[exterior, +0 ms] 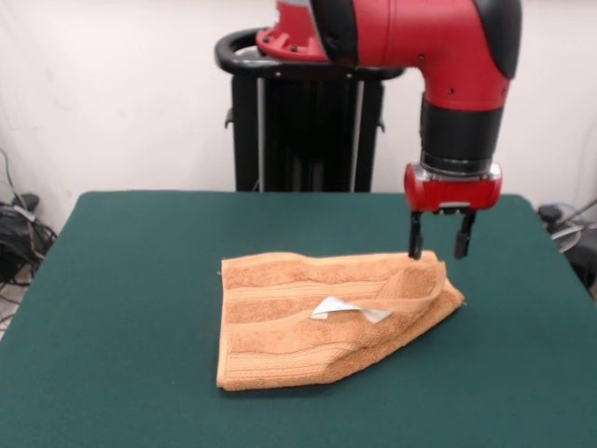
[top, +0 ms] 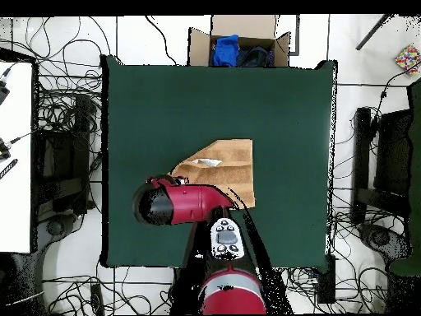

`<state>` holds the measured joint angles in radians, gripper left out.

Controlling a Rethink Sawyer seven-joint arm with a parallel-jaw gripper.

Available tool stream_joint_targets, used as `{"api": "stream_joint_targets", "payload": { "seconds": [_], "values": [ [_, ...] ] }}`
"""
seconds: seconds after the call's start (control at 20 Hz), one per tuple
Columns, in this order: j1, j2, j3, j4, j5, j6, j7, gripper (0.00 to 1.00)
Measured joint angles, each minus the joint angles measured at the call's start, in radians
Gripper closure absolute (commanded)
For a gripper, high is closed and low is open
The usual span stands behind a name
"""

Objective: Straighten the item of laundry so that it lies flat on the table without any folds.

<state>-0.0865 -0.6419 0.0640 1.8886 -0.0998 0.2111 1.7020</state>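
The table (exterior: 121,308) is bare green cloth on every side of the towel (exterior: 308,327), so approach paths stay open all around it. The only obstacle on the surface is the towel's raised fold under the gripper (exterior: 438,250). A cardboard box (top: 240,37) stands beyond one table edge, off the surface.

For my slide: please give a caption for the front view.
Open gripper poised above the folded corner of an orange towel on the green table.
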Motion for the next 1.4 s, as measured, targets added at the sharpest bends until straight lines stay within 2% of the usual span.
{"api": "stream_joint_targets", "payload": {
  "seconds": [0.75, 1.4],
  "values": [
    [0.001, 0.144, 0.0, -0.051, -0.072, -0.067, 0.0, 0.0],
    [0.005, 0.148, 0.0, -0.061, -0.075, -0.072, 0.0, 0.0]
  ]
}}
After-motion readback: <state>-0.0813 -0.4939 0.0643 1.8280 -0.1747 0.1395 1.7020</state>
